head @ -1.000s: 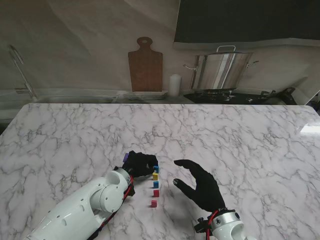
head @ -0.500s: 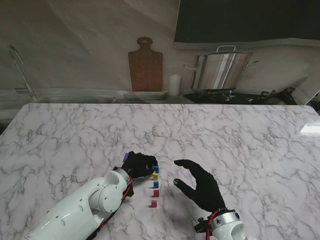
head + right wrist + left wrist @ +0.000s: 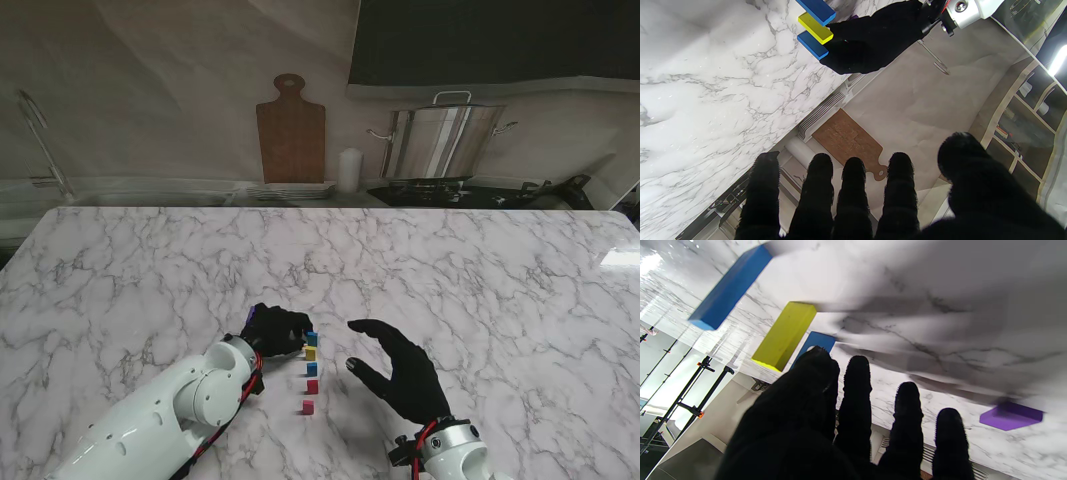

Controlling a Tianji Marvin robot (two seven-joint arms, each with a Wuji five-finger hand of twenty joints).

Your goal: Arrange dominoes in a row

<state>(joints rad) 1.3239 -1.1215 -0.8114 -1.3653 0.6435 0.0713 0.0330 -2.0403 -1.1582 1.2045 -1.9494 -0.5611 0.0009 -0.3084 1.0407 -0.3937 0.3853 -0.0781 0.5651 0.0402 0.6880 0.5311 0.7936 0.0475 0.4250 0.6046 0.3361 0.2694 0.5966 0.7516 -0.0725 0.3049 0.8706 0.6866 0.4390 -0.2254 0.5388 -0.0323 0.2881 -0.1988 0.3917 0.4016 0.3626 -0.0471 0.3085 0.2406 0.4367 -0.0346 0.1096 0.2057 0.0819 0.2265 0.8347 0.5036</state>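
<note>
- At the row's far end, left hand (image 3: pixel 274 329) sat curled against the blue domino (image 3: pixel 312 338); whether those fingers (image 3: pixel 857 380) actually gripped it, couldn't tell.
- One nudge could've toppled the yellow domino (image 3: pixel 310 353) and the rest.
- Right hand (image 3: pixel 400 370) hung open, holding nothing.

A row of dominoes (image 3: pixel 311 370) is stood on the table (image 3: pixel 480 270) running away from the robot, flanked by the left hand (image 3: pixel 273 329) and right hand (image 3: pixel 402 370).
</note>
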